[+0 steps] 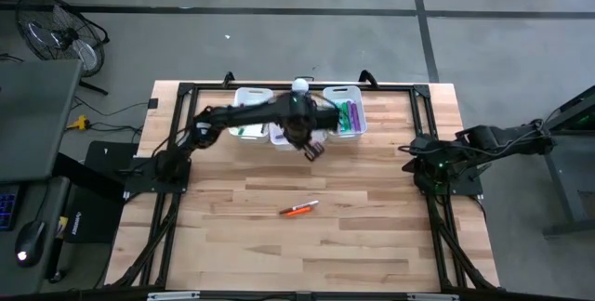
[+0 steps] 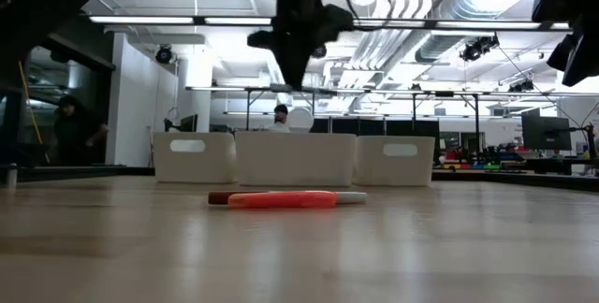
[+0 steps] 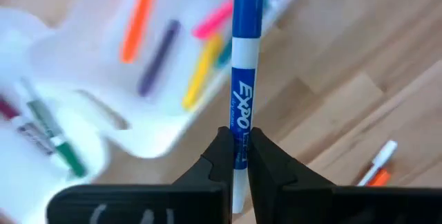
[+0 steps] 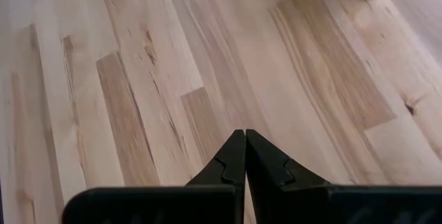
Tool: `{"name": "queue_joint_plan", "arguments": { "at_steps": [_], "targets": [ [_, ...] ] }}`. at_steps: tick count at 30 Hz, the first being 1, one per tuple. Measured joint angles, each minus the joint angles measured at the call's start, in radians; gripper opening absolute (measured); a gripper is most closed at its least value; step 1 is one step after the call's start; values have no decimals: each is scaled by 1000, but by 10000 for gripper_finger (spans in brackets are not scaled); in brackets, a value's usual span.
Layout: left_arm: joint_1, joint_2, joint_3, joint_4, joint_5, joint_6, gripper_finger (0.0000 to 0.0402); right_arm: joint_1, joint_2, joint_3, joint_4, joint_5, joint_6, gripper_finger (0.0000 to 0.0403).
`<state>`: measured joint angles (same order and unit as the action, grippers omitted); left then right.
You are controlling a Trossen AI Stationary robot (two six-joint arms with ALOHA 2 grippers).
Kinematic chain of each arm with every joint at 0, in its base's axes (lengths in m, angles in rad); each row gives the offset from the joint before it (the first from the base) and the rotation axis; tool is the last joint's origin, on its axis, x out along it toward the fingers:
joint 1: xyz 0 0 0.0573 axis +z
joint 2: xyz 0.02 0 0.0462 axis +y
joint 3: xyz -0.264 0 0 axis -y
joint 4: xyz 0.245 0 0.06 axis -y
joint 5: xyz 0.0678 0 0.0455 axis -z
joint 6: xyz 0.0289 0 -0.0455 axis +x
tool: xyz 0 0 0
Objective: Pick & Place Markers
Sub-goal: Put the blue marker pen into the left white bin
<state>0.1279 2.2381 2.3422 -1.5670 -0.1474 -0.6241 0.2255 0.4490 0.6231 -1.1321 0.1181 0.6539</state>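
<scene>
While the right arm waits folded at the table's right edge, its right gripper (image 4: 244,156) pressed fully closed on nothing above bare wood, the left arm reaches out across the far side of the table toward the row of white bins (image 1: 346,93). The left gripper (image 3: 239,156) is pinched tight on a blue marker (image 3: 244,65), held near its lower end so that most of the barrel sticks out past the fingertips. That marker has a deep blue cap and upper body, a white band below it, and a blue label with white "EXPO" lettering running along its length; the bit below the fingers looks white.

From overhead, the gripper hangs just in front of the middle and right bins, above the wood rather than inside a bin. Seen from the wrist, the bin beneath holds several loose markers (image 3: 202,72): an orange one, a purple one, a yellow one, a pink one, and what may be a teal one, all lying at slants. A neighbouring bin has green and dark ones with white barrels.

Two markers lie side by side on the table (image 1: 372,245), near the middle and well apart from the bins, one orange and the other with a white barrel and a dark red-brown end.
</scene>
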Motion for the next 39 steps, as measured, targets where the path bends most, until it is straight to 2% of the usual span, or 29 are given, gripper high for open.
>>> {"name": "queue_joint_plan", "arguments": {
  "at_steps": [10, 13, 18, 24, 27, 31, 35, 39],
  "targets": [
    [167, -94, -4, -3, -19, -22, 14, 0, -20, 0, -1, 3, 3, 0],
    [215, -129, -54, -7, -18, -4, 14, 0, -20, 0, -1, 3, 3, 0],
    [295, -217, -229, -5, -5, -12, 14, 0, -20, 0, -1, 3, 3, 0],
    [375, -353, -556, 17, 5, -123, 15, 0, -20, 0, -1, 9, -1, 0],
    [406, -377, -679, 24, 53, -154, 15, 0, -19, 0, -1, 31, -5, 0],
    [410, -384, -746, 82, 85, -169, 15, 0, -19, 0, -1, 43, -8, 0],
    [408, -385, -748, 129, 75, -199, 15, 0, -19, 0, -1, 44, -8, 0],
    [413, -384, -748, 221, 53, -298, 15, 0, -19, 0, -1, 44, -5, 0]
  ]
}}
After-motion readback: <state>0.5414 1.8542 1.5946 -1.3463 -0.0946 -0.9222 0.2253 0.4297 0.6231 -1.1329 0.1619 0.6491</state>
